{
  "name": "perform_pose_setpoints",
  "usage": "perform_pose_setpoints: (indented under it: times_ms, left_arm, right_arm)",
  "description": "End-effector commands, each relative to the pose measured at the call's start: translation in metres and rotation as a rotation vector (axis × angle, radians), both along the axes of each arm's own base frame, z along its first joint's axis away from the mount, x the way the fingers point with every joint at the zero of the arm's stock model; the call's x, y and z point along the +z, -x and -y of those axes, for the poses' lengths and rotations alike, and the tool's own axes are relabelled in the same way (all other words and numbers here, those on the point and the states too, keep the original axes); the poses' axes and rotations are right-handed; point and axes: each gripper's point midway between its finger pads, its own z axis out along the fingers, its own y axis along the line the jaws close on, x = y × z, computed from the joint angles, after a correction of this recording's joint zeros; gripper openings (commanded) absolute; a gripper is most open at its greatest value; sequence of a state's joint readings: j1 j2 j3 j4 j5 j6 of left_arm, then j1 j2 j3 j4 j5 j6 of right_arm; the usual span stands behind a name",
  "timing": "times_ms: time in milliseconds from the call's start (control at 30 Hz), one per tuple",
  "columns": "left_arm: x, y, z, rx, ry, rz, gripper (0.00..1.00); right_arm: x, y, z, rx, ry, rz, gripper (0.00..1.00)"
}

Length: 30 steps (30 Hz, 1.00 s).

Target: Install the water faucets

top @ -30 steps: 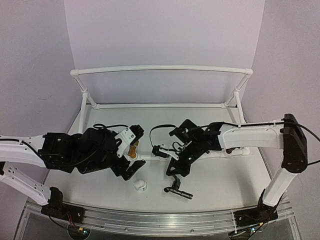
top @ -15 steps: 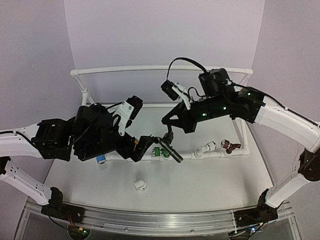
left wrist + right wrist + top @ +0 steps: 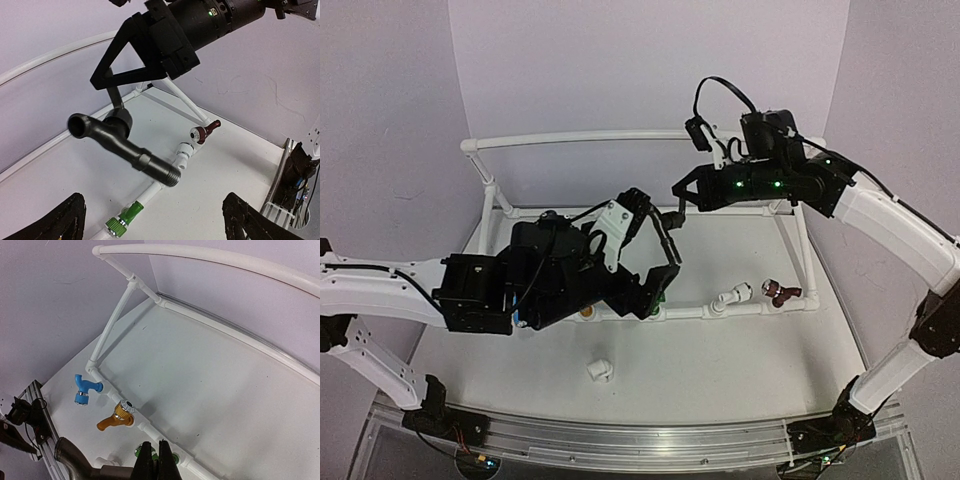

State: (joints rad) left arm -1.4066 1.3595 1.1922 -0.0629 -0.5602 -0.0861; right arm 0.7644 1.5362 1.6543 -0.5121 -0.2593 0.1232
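Note:
My right gripper [image 3: 677,207] hangs above the table, shut on the bent lever handle of the dark grey water faucet [image 3: 667,240]. In the left wrist view that faucet [image 3: 125,145] hangs level, threaded end toward the lower right, ahead of my open left gripper [image 3: 155,225]. Nothing sits between the left fingers [image 3: 65,220]. In the top view the left gripper [image 3: 649,247] stands just left of the faucet. In the right wrist view the right gripper [image 3: 155,460] is pinched tight, with the faucet's dark body [image 3: 80,465] at lower left.
A white pipe rail [image 3: 760,308] crosses the table, carrying blue [image 3: 85,387], gold [image 3: 116,417], green [image 3: 122,220], white [image 3: 732,296] and maroon [image 3: 780,292] faucets. A loose white fitting [image 3: 601,371] lies near the front. A white pipe frame [image 3: 640,138] borders the back and sides.
The right arm has lifted the dark faucet from the table front up and back over the rail. The left arm has swung right and turned its open jaws toward the faucet.

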Motion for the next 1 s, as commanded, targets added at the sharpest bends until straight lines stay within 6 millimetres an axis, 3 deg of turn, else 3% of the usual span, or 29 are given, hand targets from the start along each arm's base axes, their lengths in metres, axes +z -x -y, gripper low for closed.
perform_pose_setpoints:
  times_ms: [0,200,367,567,967]
  left_arm:
    - [0.034,-0.023,0.007,0.071,0.137,-0.026,0.9]
    - [0.035,-0.041,-0.004,0.081,0.22,-0.124,0.81]
    - [0.028,-0.045,0.003,0.063,0.206,-0.148,0.69]
    - [0.021,-0.054,0.006,0.076,0.207,-0.17,0.65]
    - [0.021,-0.065,-0.003,0.121,0.194,-0.161,0.3]
  right_arm:
    - [0.043,-0.01,-0.009,-0.061,-0.152,0.01,0.0]
    - [0.059,-0.007,-0.01,-0.059,-0.221,0.012,0.0]
    - [0.065,-0.002,-0.011,-0.04,-0.256,0.006,0.0]
    - [0.062,-0.003,-0.012,-0.056,-0.276,-0.017,0.0]
    - [0.061,0.007,-0.013,-0.027,-0.286,-0.03,0.0]
